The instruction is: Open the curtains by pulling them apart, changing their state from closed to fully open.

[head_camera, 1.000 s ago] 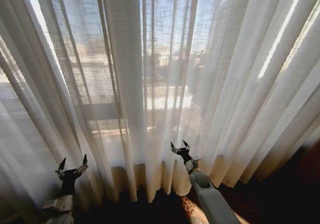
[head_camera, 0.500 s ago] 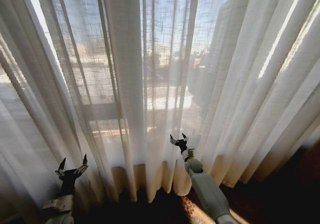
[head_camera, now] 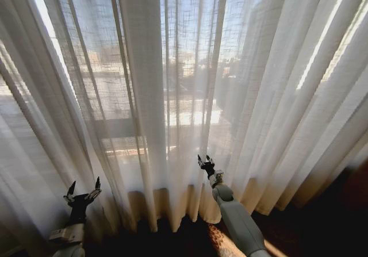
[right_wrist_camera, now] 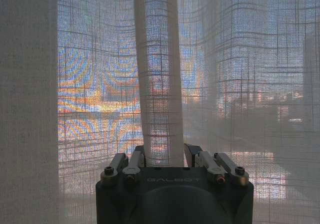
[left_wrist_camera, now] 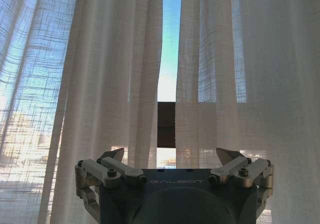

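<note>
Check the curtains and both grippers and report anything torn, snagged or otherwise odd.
Nothing stands out. The curtains hang in even pleats with no tear or snag visible. The right gripper has its fingers around one fold; the left gripper is open, facing a narrow gap between panels.

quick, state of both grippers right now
Left gripper: open, holding nothing, short of the curtains.
Right gripper: fingers closing around a curtain pleat; whether it is gripped cannot be told.

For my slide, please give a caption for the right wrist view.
Right pincer closing around one curtain pleat.
</note>
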Motion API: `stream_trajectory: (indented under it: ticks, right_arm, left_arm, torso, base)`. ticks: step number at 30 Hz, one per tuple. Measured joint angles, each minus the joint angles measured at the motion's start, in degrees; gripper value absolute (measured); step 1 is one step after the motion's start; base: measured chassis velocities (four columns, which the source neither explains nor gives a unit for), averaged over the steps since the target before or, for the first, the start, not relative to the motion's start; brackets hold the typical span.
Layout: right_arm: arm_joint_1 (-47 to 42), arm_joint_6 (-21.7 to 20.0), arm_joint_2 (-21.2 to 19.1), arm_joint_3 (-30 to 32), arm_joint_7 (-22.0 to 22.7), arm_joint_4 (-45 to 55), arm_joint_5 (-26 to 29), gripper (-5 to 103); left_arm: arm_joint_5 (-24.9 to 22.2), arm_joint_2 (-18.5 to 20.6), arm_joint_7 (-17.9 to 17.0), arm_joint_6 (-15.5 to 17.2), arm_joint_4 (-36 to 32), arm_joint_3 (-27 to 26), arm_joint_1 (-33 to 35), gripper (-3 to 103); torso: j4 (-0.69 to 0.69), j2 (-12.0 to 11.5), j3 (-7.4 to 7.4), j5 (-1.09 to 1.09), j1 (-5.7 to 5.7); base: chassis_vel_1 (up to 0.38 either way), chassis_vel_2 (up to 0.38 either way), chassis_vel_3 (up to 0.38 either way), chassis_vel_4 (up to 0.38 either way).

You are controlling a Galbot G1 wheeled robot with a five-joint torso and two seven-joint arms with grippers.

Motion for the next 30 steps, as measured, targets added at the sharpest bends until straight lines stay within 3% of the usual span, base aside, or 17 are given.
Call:
stream_trajectory:
  ticks: [1, 3, 7, 9, 12, 30]
  right_arm:
    - [0.03, 0.39, 0.01, 0.03, -0.32, -0.08, 0.44, 35]
    - [0.05, 0.75, 0.02, 0.09, -0.62, -0.20, 0.76, 35]
    - [0.08, 3.48, 0.14, 0.97, -4.53, -1.39, 2.65, 14]
    - [0.07, 3.90, 0.18, 1.30, -5.42, -1.55, 2.89, 14]
    - [-0.30, 4.57, 0.13, 1.84, -6.85, -1.56, 2.69, 2]
    - [-1.26, 2.74, -1.53, 2.61, -7.67, -0.77, 3.91, 0]
  left_arm:
    - [0.00, 0.00, 0.00, 0.00, 0.00, 0.00, 0.00, 100]
    - [0.00, 0.00, 0.00, 0.00, 0.00, 0.00, 0.00, 100]
    - [0.00, 0.00, 0.00, 0.00, 0.00, 0.00, 0.00, 100]
    - [0.00, 0.00, 0.00, 0.00, 0.00, 0.00, 0.00, 100]
    - [0.00, 0.00, 0.00, 0.00, 0.00, 0.00, 0.00, 100]
    - [0.00, 0.00, 0.00, 0.00, 0.00, 0.00, 0.00, 100]
  torso:
    - [0.00, 0.00, 0.00, 0.00, 0.00]
    - [0.00, 0.00, 0.00, 0.00, 0.00]
    - [0.00, 0.00, 0.00, 0.00, 0.00]
    - [0.00, 0.00, 0.00, 0.00, 0.00]
    - [0.00, 0.00, 0.00, 0.00, 0.00]
    - [0.01, 0.00, 0.00, 0.00, 0.00]
  base:
    - [0.000, 0.000, 0.000, 0.000]
    - [0.000, 0.000, 0.000, 0.000]
    - [0.000, 0.000, 0.000, 0.000]
    - [0.000, 0.000, 0.000, 0.000]
    - [0.000, 0.000, 0.000, 0.000]
    - [-0.018, -0.014, 0.018, 0.012]
